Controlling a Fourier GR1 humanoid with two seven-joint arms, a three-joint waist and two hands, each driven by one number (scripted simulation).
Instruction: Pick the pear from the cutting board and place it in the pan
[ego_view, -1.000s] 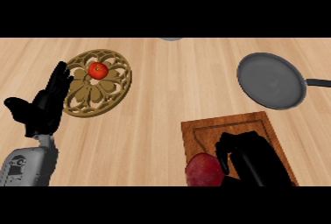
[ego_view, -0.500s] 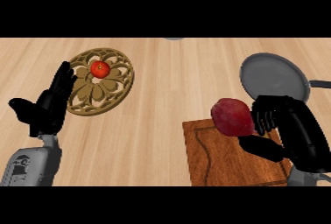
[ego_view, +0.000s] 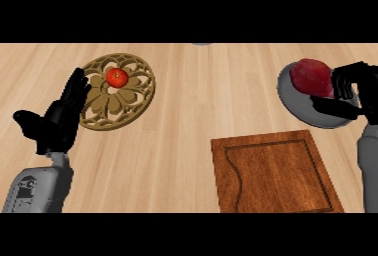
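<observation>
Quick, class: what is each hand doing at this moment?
Left hand: open, fingers straight, holding nothing, beside the ornate plate.
Right hand: curled round the red pear, over the pan.

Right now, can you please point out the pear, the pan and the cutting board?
pear (ego_view: 311, 76), head view, on its red skin.
pan (ego_view: 304, 109), head view, on its bare grey inside, below the pear.
cutting board (ego_view: 275, 175), head view, on the middle of its wooden top.

You see a dark red pear (ego_view: 313, 76) over the grey pan (ego_view: 310, 111). Left of the reddish-brown cutting board (ego_view: 275, 172), a tan plate (ego_view: 118, 95) with cut-out floral pattern carries a red tomato (ego_view: 116, 77). The counter (ego_view: 199, 100) is pale wood grain.
</observation>
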